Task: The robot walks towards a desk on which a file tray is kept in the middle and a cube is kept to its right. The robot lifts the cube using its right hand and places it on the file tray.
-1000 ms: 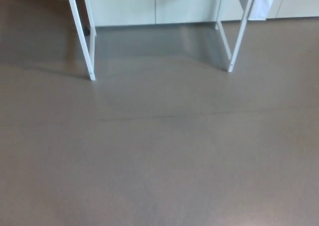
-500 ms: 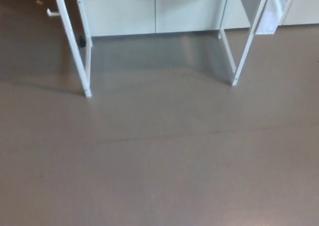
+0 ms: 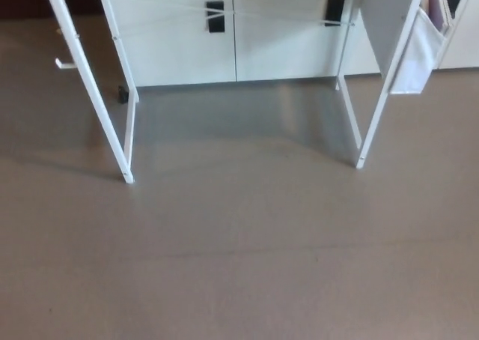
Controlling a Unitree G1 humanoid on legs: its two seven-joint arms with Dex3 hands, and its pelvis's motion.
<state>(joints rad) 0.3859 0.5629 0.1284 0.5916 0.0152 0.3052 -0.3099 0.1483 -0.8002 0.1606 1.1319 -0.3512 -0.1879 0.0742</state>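
Observation:
Only the lower part of the desk shows in the head view: a white left leg (image 3: 90,85) and a white right leg (image 3: 385,85) slant down to the brown floor (image 3: 239,265). The desk top, the file tray and the cube are out of the picture. Neither of my hands or arms shows.
Behind the desk stands a white cabinet (image 3: 232,37) with two dark handle slots (image 3: 215,16). A white side pouch (image 3: 415,48) hangs at the desk's right leg. A small dark caster (image 3: 123,94) sits near the left rear leg.
The whole picture has shifted: the desk legs and cabinet now sit lower and larger in view, so the camera has moved nearer or tilted up. More of the cabinet shows.

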